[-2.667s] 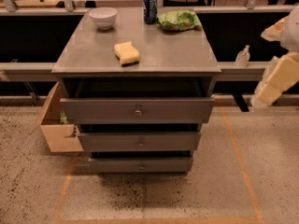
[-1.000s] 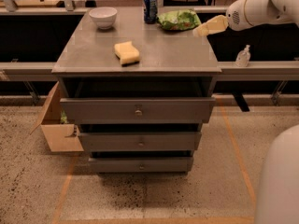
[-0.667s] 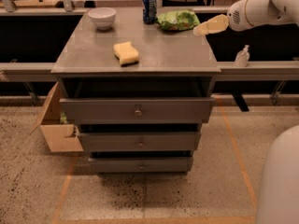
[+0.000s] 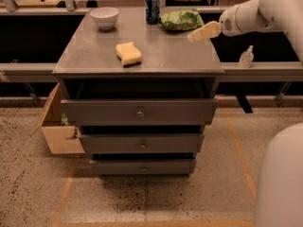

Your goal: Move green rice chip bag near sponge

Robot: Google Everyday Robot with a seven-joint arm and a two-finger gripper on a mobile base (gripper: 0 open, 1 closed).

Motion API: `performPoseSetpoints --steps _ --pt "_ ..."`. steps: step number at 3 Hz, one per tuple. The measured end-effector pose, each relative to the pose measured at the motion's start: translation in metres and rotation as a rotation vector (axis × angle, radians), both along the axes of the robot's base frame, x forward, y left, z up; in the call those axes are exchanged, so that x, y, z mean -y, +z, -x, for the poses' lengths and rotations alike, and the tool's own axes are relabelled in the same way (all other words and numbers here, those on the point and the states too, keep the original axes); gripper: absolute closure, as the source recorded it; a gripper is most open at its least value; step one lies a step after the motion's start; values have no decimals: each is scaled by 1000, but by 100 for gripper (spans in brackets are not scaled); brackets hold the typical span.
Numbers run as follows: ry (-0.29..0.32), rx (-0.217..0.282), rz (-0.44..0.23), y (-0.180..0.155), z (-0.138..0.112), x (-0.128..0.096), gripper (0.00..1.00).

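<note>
End effector (image 4: pixel 204 31) hovers over the tabletop (image 4: pixel 165 60); open or closed, can't tell. Bag (image 4: pixel 182 20) just to its left, sponge (image 4: pixel 128 53) farther left and nearer the camera. Bag probably light, crinkly, slippery: pinch its puffy near edge.

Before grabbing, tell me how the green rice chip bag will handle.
The green rice chip bag looks puffy and crinkled, so probably light and yielding. Its shiny film may slip. A shove could knock the blue can beside it. The pincer hovers by its right edge.

White bowl (image 4: pixel 104 17), blue can (image 4: pixel 152 7) atop cabinet (image 4: pixel 94 51); perhaps cardboard box (image 4: pixel 59 134)
</note>
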State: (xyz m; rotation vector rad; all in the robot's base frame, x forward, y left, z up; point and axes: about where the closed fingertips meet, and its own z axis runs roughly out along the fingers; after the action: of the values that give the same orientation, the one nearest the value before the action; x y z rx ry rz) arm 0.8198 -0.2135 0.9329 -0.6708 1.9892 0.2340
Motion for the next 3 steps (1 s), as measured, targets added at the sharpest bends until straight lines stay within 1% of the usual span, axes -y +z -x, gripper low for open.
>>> performPoseSetpoints --steps 1,2,3 --pt "43 70 11 -14 -23 -23 0" --pt "38 113 -7 -25 -45 -42 0" --pt "-9 166 -61 -22 -69 -57 0"
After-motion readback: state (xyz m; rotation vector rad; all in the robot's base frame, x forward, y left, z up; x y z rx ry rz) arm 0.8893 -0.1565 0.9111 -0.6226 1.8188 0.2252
